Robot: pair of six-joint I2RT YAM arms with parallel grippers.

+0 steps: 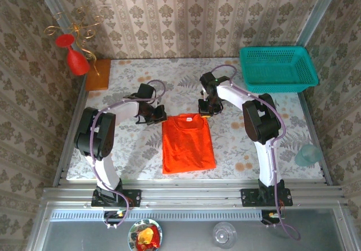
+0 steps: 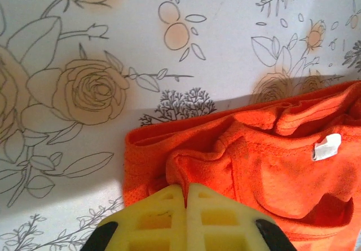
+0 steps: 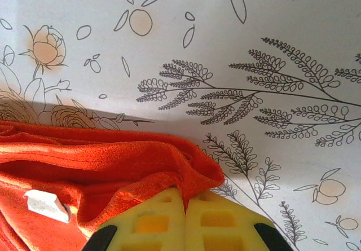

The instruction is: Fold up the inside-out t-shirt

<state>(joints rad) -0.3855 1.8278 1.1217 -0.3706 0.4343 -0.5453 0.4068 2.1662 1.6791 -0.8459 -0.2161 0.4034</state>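
The inside-out t-shirt (image 1: 188,144), bright orange, lies on the table as a narrow folded rectangle with its collar end away from the arm bases. My left gripper (image 1: 158,114) is at its far left corner. Its yellow fingers (image 2: 163,211) are shut on a pinch of the orange cloth (image 2: 197,166). A small white label (image 2: 327,147) shows beside the collar. My right gripper (image 1: 207,108) is at the far right corner, and its fingers (image 3: 214,214) are shut on a fold of the shirt (image 3: 141,161). The white label (image 3: 46,205) lies to the left there.
A teal basket (image 1: 276,68) stands at the back right. A red goblet-shaped ornament (image 1: 76,59) and an orange-brown wooden block (image 1: 98,74) are at the back left. A clear cup (image 1: 308,154) sits by the right edge. The flowered tablecloth (image 1: 141,149) surrounds the shirt.
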